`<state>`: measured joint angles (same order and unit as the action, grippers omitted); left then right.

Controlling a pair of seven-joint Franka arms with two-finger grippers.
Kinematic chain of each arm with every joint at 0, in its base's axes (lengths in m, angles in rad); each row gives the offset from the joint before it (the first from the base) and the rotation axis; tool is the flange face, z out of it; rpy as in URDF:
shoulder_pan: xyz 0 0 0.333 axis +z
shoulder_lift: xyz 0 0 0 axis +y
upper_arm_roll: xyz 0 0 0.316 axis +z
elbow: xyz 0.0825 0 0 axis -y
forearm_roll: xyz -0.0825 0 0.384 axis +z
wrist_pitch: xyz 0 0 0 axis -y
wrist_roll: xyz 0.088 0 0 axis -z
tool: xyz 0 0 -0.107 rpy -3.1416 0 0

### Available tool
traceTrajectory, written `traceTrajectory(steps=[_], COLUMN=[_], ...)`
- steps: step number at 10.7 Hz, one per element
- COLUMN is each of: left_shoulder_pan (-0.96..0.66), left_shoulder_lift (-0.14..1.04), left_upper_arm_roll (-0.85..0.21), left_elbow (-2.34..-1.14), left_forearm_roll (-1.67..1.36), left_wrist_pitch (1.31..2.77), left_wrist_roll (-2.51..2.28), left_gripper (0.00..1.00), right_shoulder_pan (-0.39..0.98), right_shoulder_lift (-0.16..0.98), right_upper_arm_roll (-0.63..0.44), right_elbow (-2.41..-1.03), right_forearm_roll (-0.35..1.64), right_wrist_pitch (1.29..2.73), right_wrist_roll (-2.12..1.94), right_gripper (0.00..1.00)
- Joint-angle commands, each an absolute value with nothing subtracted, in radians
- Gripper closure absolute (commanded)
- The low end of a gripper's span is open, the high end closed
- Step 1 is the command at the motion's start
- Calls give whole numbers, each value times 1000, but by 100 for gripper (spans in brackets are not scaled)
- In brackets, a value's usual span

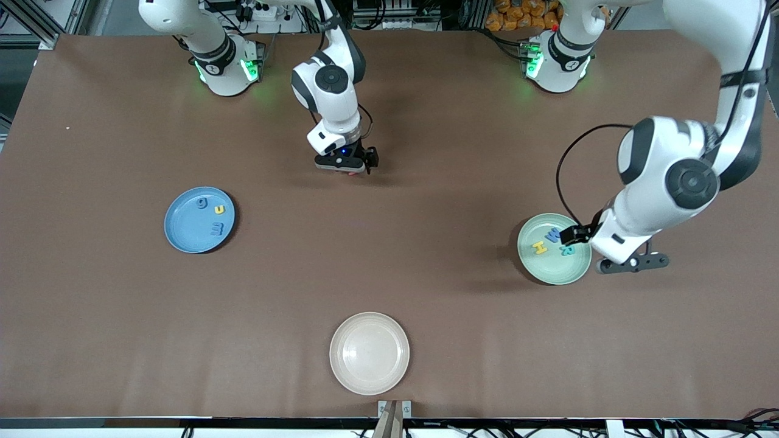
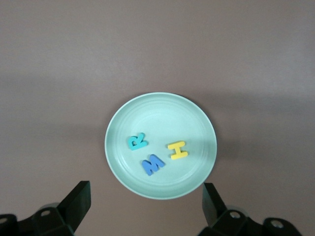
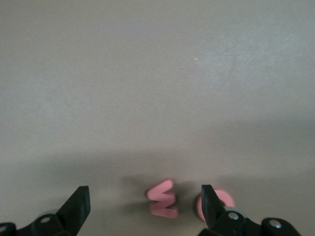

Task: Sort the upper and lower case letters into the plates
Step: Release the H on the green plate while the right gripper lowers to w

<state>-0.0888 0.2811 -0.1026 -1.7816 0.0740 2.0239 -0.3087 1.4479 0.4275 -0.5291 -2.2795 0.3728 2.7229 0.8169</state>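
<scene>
Three letters lie in the mint plate

My left gripper [image 2: 145, 204] hangs open above the brown table [image 2: 49, 73], its two dark fingers [image 2: 76, 201] spread wide and empty. Under me rests the pale mint green plate [image 2: 162, 110], holding a teal R [image 2: 137, 141], a blue W [image 2: 153, 164] and a yellow H [image 2: 177, 150], none touching.

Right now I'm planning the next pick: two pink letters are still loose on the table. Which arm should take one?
Right. Its open end effector hangs directly over the pink letters; the left end effector, open, is over the mint plate.
</scene>
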Motion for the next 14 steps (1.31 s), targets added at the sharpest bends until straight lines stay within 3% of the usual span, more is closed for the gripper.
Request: traceTrajectory(steps=[1,8,14], left_shoulder_pan=[-113,-135,-150], left_shoulder_lift=[180,39,-8], left_upper_arm_roll=[-100,-101,-100], left_elbow=[-1801,-1799,-1799], left_forearm_roll=[97,95,95], left_wrist_pitch=[1961,1852,1813], left_wrist_roll=[-296,-295,-296], left_gripper=[0,0,0], right_shoulder_pan=[1459,1457,1451], right_shoulder_lift=[469,506,508], right_upper_arm_roll=[-525,-499,-499], right_elbow=[-2252,-2249,-2223], right_forearm_roll=[425,426,428], right_wrist_pitch=[2717,2717,2695], right_wrist_roll=[821,816,821], right_gripper=[0,0,0])
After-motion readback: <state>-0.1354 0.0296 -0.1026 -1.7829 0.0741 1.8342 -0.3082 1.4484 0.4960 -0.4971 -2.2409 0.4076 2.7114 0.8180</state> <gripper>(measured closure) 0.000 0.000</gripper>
